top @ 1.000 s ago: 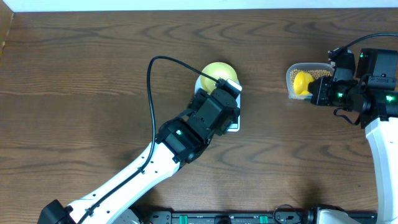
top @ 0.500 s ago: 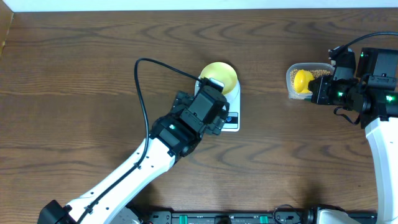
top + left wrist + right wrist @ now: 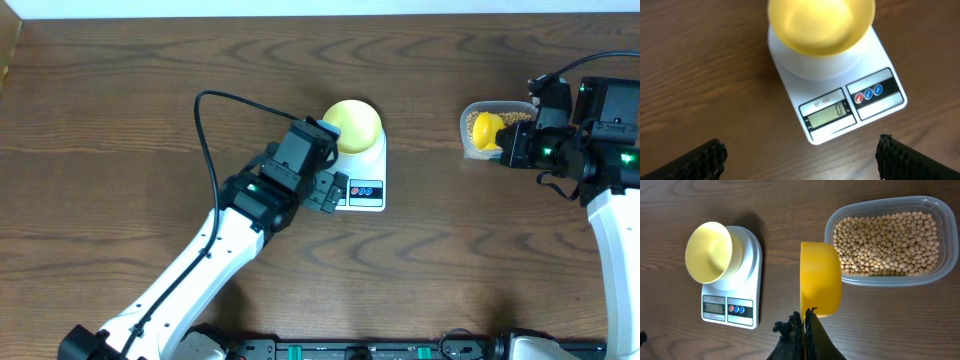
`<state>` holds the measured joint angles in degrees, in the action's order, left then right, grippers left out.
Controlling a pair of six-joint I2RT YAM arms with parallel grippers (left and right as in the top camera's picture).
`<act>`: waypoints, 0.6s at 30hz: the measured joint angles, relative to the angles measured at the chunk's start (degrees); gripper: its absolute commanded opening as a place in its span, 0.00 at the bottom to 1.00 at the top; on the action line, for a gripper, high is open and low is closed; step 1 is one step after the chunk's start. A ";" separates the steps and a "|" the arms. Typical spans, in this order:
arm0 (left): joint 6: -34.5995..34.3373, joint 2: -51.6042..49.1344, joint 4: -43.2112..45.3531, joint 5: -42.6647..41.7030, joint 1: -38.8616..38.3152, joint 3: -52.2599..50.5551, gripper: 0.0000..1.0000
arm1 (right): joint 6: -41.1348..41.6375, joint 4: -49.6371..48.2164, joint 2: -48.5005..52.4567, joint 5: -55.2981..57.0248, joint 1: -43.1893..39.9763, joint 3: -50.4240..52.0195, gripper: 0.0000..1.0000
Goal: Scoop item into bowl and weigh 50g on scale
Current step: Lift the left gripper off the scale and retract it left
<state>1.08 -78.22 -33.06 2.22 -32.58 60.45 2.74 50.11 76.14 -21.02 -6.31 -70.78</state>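
Note:
The pale yellow-green bowl [image 3: 353, 125] sits empty on the white scale [image 3: 365, 190]; both show in the left wrist view, bowl [image 3: 821, 25] and scale [image 3: 840, 95], whose display reads 0. My left gripper [image 3: 333, 192] is open and empty, just left of the scale's front, its fingers [image 3: 799, 155] wide apart. My right gripper [image 3: 505, 148] is shut on the rim of a yellow scoop [image 3: 820, 279], held on edge beside the clear container of beans [image 3: 888, 242]. The bowl [image 3: 710, 252] and scale [image 3: 735, 307] also show in the right wrist view.
The clear plastic container [image 3: 470, 112] stands at the table's right, partly under the right arm. A black cable [image 3: 205, 130] loops from the left arm over the table. The dark wooden table [image 3: 120, 120] stretches to the left.
My left arm has drawn back to the left, uncovering the bowl and the scale's buttons. The right arm and scoop have not moved.

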 measured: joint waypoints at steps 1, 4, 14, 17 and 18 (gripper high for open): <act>1.16 0.00 -0.07 -1.44 0.37 0.00 0.98 | 0.00 0.00 0.00 0.00 0.00 0.02 0.01; 4.17 0.00 -0.24 -5.27 1.01 -0.02 0.98 | 0.00 -0.02 0.00 0.00 0.00 0.00 0.01; 10.21 0.00 -0.57 -9.73 3.37 -0.02 0.98 | 0.00 0.04 0.00 0.00 0.00 0.00 0.01; 10.99 0.00 -0.59 -9.81 5.07 -0.02 0.98 | 0.00 0.04 0.00 0.00 0.00 0.00 0.01; 11.02 0.00 -0.57 -9.81 5.62 -0.02 0.98 | 0.00 0.04 0.00 0.00 0.00 0.00 0.01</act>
<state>12.10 -78.22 -33.63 -7.60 -26.96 60.42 2.74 50.15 76.14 -21.02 -6.31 -70.78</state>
